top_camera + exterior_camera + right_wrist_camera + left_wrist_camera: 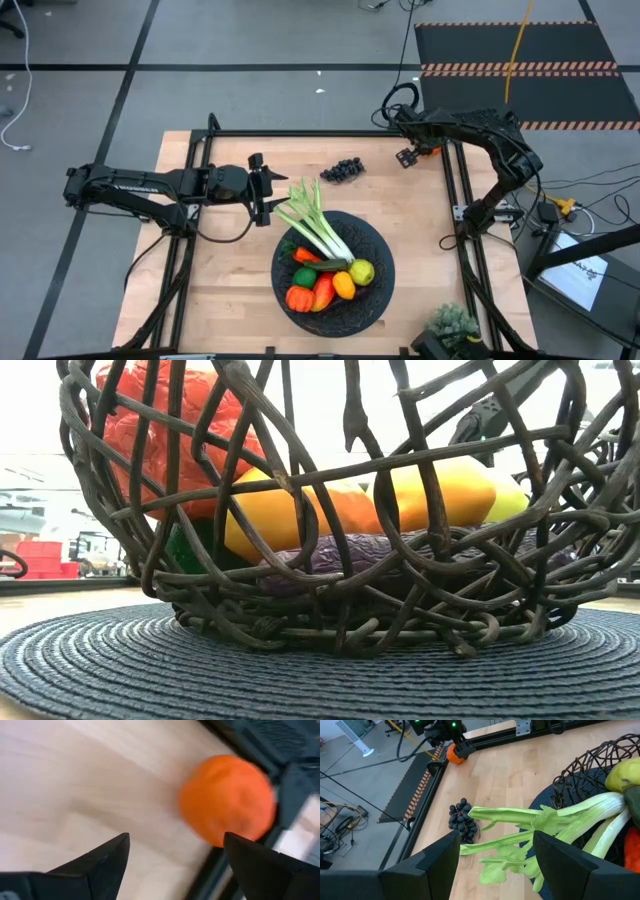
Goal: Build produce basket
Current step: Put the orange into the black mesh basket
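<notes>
Wooden tabletop [220, 290] bears no readable writing; right claw [175, 845] gapes at an orange [227, 800], left claw [495, 852] released.

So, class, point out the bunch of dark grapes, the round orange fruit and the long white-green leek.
Dark grapes [342, 170], high view, middle of the bunch.
Round orange [227, 800], right wrist view, its centre.
White-green leek [322, 232], high view, mid-stalk.

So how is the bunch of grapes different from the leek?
The grapes are dark, almost black; the leek is pale green and white. The grapes make a small, bumpy cluster, while the leek is long and thin with leafy ends. The grapes lie on the bare wooden table, apart from the basket, but the leek rests in the basket with its leaves poking out over the rim. Neither is held by a claw.
</notes>
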Robot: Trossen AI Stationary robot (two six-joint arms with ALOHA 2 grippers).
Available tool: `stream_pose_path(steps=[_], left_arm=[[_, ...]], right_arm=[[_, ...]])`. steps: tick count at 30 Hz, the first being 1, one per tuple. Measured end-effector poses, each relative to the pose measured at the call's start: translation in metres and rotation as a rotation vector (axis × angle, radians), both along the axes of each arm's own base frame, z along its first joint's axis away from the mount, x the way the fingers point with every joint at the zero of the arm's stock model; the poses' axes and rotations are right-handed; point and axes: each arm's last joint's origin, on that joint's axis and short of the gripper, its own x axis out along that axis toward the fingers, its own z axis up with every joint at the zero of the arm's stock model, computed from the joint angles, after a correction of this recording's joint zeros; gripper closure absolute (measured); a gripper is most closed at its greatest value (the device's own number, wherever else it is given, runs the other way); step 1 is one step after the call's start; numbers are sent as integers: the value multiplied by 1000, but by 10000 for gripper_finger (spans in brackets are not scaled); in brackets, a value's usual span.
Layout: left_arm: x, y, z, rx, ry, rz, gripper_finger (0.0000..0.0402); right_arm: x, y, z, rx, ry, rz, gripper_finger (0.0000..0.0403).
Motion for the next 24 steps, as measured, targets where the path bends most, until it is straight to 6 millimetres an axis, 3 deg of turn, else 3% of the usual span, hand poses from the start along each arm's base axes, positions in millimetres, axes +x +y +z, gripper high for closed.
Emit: stream_pose_path(steps=[5, 10, 17, 24], left_arm=[[0, 0, 0, 1, 0, 0, 149], [0, 0, 0, 10, 0, -6, 149], [1, 0, 1, 9, -9, -5, 149], [1, 0, 2, 12, -20, -7, 149]], right_arm=[[8, 17, 17, -28, -56, 21, 89], [11, 23, 28, -168, 5, 37, 89], [4, 10, 24, -191, 49, 43, 83], [0, -9, 7, -146, 98, 95, 33]])
